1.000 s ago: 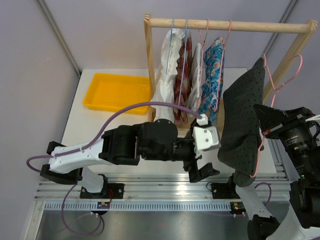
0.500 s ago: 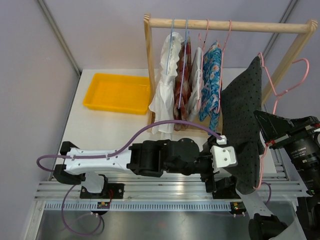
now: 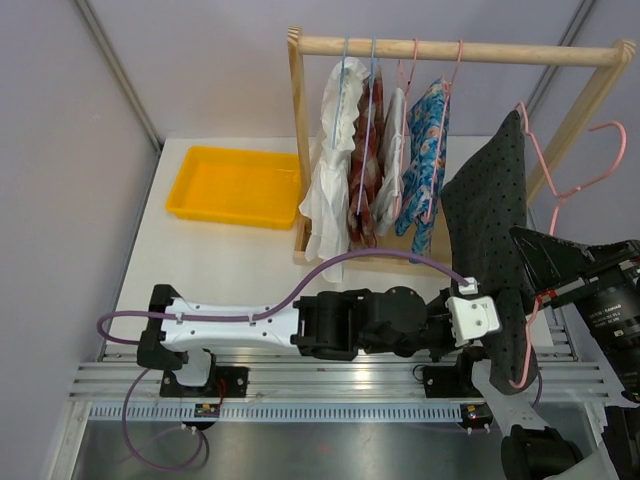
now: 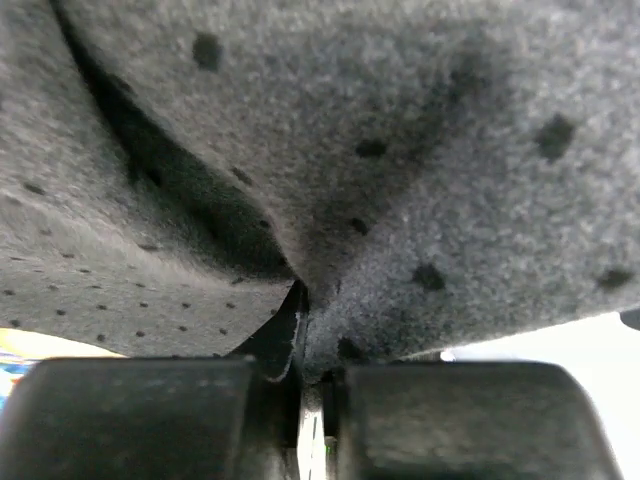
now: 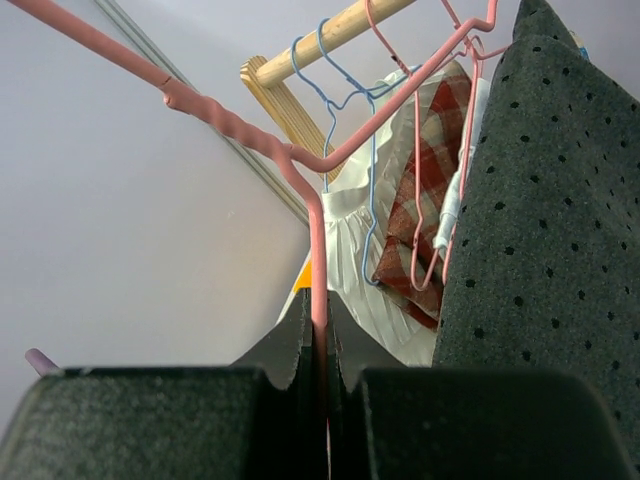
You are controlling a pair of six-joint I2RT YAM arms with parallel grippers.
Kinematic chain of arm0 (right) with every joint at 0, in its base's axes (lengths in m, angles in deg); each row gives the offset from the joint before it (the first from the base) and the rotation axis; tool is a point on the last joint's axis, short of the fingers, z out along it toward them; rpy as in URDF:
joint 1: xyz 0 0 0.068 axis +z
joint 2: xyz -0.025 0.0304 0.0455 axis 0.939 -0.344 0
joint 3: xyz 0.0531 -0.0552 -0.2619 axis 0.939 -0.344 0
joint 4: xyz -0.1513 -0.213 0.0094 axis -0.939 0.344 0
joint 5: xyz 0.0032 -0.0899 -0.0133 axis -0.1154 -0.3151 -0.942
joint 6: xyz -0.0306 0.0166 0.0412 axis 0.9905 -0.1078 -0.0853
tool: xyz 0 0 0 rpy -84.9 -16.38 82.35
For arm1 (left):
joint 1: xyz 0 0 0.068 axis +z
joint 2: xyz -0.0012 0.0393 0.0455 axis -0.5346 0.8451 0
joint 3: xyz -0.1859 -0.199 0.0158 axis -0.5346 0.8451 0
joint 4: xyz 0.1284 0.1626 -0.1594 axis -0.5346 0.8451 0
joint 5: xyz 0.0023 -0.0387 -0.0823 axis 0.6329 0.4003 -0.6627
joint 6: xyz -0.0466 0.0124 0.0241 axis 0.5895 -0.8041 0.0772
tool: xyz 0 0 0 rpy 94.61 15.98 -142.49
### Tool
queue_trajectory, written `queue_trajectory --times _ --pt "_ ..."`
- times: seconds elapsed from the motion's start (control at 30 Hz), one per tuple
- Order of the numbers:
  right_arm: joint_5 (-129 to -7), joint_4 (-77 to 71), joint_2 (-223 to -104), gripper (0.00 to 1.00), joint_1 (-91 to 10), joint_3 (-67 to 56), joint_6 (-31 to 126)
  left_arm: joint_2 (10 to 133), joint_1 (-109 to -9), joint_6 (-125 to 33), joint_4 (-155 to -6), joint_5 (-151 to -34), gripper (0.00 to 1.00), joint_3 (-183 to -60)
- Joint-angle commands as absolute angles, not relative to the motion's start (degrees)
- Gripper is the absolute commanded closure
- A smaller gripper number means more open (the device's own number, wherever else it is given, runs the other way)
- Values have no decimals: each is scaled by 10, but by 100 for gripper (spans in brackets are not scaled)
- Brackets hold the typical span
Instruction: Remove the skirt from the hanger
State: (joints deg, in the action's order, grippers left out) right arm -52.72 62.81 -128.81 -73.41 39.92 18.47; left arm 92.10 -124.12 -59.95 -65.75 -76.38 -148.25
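The dark dotted skirt (image 3: 488, 225) hangs on the pink hanger (image 5: 318, 250), in front of the right part of the wooden rack (image 3: 450, 48) and clear of its rail, up above the right end of the tabletop (image 3: 230, 262). The right pincer (image 5: 320, 335) is clamped shut on the hanger's wire and holds it aloft. The left pincer (image 4: 303, 340) reaches right across the front and is closed on a fold of the fabric low down (its wrist view is nearly all grey felt, bunched between the two fingers).

So I'd say the task is perhaps halfway: hanger off the rack, both holds made, but the skirt is not yet free. How it is fastened to the wire I can't make out from here. What remains is drawing cloth and hanger apart. The other garments (image 3: 380, 160) hang on the rail, and the yellow tray (image 3: 235, 185) sits well off to the left.
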Motion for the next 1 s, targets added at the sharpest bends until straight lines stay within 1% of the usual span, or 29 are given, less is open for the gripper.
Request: queue_trajectory --times 0.0,0.07,0.13,0.17,0.2,0.27,0.3,0.43,0.63,0.77,0.97 --pt "-537 588 -1296 100 -725 410 193 903 -1244 -603 -716 -732 100 -1466" --pt "-547 585 -1293 100 -722 402 196 893 -1248 -590 -713 -730 100 -1449" --pt "-566 584 -1295 100 -720 402 202 870 -1257 -580 -719 -734 100 -1397" --pt "-572 583 -1298 100 -718 403 204 860 -1264 -546 -726 -733 100 -1374" --pt "-587 582 -1301 100 -717 403 204 838 -1270 -536 -732 -731 100 -1317" --pt "-600 571 -1309 100 -715 399 205 819 -1297 -496 -747 -713 100 -1259" --pt "-614 565 -1310 100 -712 395 204 800 -1308 -481 -748 -695 100 -1208" --pt "-642 534 -1324 100 -709 373 199 767 -1384 -393 -714 -636 100 -1099" --pt "-657 474 -1346 100 -709 324 197 738 -1452 -233 -611 -559 100 -1017" --pt "-668 427 -1360 100 -709 283 199 704 -1453 -132 -540 -517 100 -971" --pt "-703 386 -1416 100 -709 288 223 613 -1453 -87 -428 -441 100 -959"
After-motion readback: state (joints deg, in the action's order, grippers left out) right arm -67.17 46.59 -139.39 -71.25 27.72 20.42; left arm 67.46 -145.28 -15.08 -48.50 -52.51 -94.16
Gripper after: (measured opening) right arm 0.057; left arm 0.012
